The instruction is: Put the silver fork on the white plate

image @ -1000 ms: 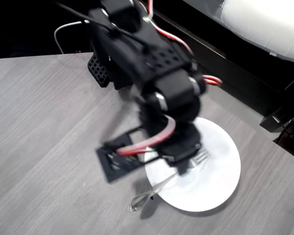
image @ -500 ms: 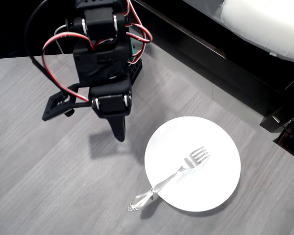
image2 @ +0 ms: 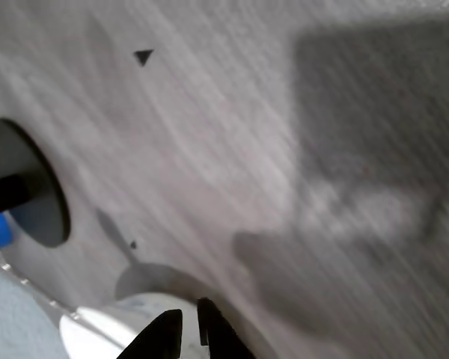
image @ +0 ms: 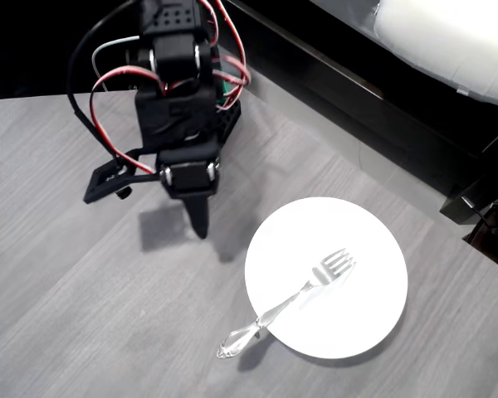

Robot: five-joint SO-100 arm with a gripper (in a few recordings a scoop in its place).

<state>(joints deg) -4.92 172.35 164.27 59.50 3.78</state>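
Overhead, the gripper [image: 198,217] hangs empty up-left of the one white plate [image: 365,240], well apart. One silver fork [image: 292,300] lies on that plate, handle end overhanging its lower-left rim. The wrist view shows the fingertips [image2: 167,329] nearly together (blurred).

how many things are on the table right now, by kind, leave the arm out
bases: 1, the dark round disc-shaped base
forks: 1, the silver fork, tines on the dish and handle end hanging past its rim
plates: 1, the white plate
total: 3
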